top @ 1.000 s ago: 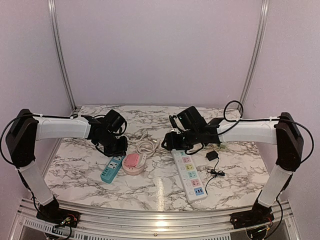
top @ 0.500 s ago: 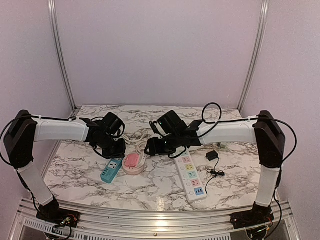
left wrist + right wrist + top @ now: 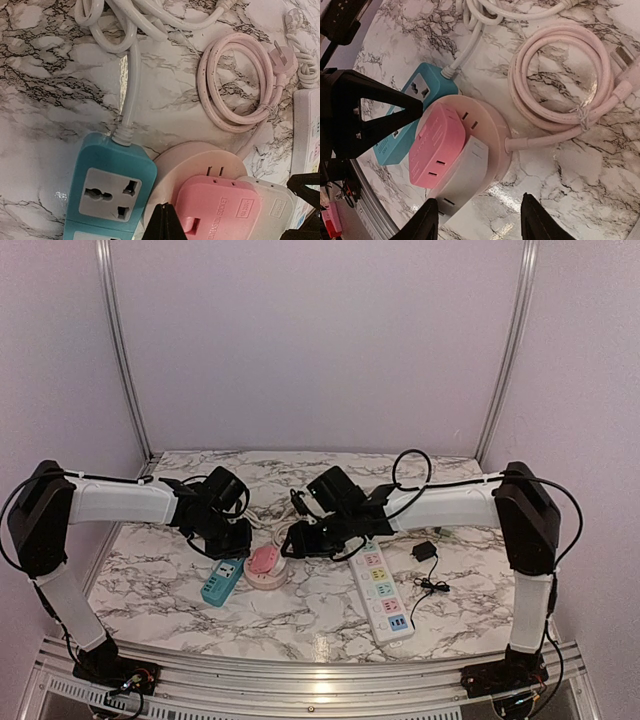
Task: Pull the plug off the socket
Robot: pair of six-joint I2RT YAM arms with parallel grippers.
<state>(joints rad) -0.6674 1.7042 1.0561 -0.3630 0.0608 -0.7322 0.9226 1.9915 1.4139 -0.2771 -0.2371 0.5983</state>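
On the tabletop (image 3: 150, 585) the teal socket strip (image 3: 107, 190) lies leftmost. The left end effector (image 3: 163, 221), its fingers together, has its tip at the pink plug (image 3: 437, 145) (which sits on the round pink socket (image 3: 492, 127)). The right end effector (image 3: 479, 220) hovers just beside it, fingers apart and gripping nothing.

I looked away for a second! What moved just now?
The right arm's fingers swung left, off the long white power strip, and now hover over the round pink plastic socket. They have grabbed nothing yet. The left fingers stayed shut beside it, and nothing else moved.
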